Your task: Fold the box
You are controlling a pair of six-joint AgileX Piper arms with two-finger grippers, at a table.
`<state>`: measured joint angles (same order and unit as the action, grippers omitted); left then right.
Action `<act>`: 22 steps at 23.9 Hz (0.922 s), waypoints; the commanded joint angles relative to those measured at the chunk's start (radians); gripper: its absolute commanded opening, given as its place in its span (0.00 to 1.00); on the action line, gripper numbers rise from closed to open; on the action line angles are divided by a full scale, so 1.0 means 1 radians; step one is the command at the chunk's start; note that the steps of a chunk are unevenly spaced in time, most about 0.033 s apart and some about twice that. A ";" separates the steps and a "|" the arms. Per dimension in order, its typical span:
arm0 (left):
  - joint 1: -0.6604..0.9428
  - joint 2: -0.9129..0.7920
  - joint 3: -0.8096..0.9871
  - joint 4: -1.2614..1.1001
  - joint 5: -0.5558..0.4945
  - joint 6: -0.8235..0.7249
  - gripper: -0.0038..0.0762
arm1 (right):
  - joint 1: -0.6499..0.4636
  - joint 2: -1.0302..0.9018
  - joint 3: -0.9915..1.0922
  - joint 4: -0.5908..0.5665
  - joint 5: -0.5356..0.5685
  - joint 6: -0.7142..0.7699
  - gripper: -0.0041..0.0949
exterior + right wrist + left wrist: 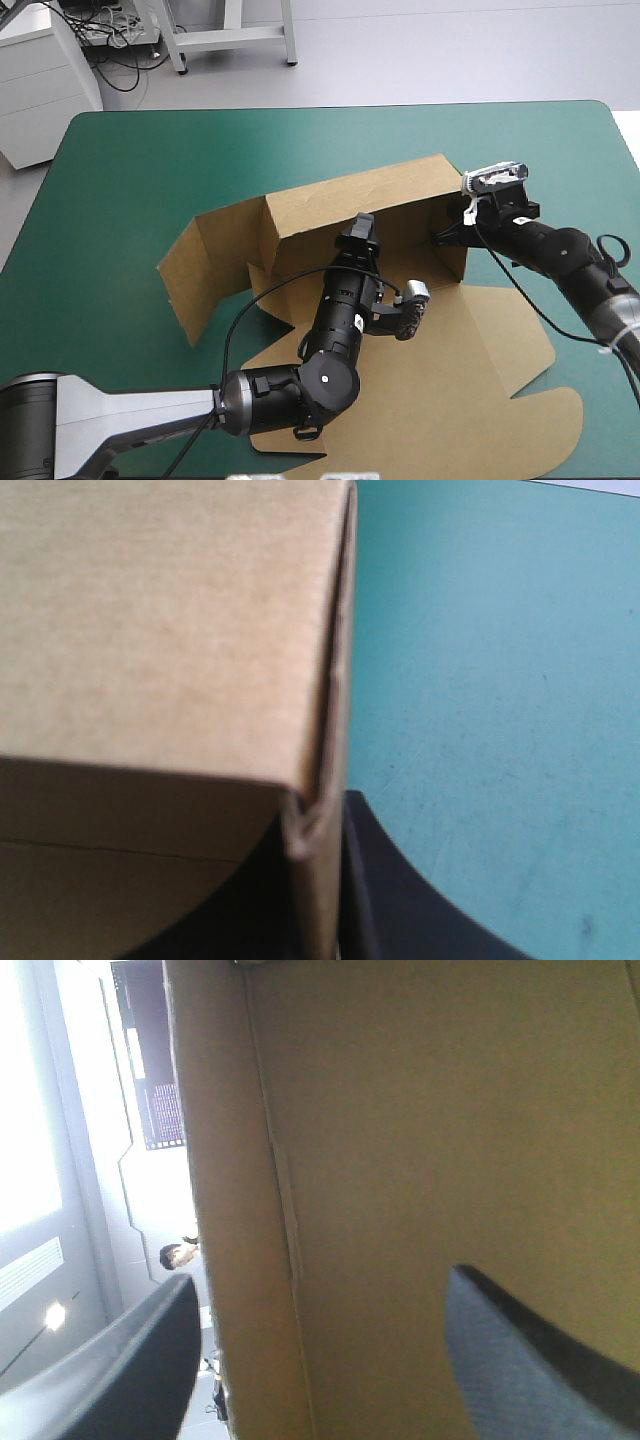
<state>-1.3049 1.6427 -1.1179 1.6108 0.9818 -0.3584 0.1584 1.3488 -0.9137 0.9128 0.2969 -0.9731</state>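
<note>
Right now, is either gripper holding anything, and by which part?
The right gripper is shut on the box, pinching the right end wall's edge. The left gripper is open at the back wall, holding nothing.

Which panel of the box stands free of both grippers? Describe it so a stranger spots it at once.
On the teal-green table lies the brown box, its long back wall raised across the middle. From that wall's left end a side panel angles toward the robot, standing on edge. Unlike the right end, pinched by the right gripper, nothing holds it.
</note>
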 commanded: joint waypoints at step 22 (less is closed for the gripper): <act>0.188 -0.041 -0.449 -1.054 0.062 1.039 0.04 | -0.001 0.139 -0.229 -0.205 0.047 0.182 0.03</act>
<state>-1.1623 1.6458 -1.4203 0.7601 0.9861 0.5058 0.1584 1.5275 -1.1053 0.6832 0.3762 -0.7993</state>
